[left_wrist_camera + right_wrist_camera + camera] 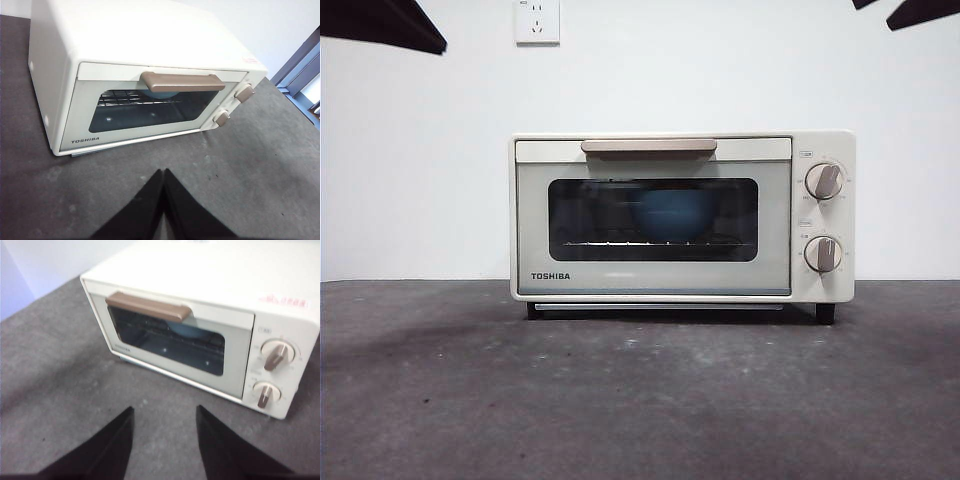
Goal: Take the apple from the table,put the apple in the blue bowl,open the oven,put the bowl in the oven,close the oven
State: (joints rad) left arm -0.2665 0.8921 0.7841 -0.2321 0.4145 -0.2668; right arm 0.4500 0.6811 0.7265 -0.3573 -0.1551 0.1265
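The oven [682, 216] sits on the table [640, 400] with its door shut tight. Through the dark glass you can see the blue bowl [674, 213] resting on the wire rack [650, 241] inside. The apple can't be seen; it is likely down in the bowl, but the glass is too dark and the bowl too deep to be sure.

The handle [649, 146] lies flat against the top of the door, so nothing is pulling on it now. The two knobs [823, 181] are on the side of the oven, one above the other.

The left gripper [163, 172] hangs over the table in front of the oven. Its jaws are pressed together and hold nothing. The right gripper [165, 415] hangs near the front of the oven too, on the side with the knobs. Its jaws are only partly open and they hold nothing as well.

Both arms are well away from the oven, touching nothing. In the front view they only show as dark tips in the top corners. With the bowl inside and the door shut, the job looks done, so the arms have no need to be close
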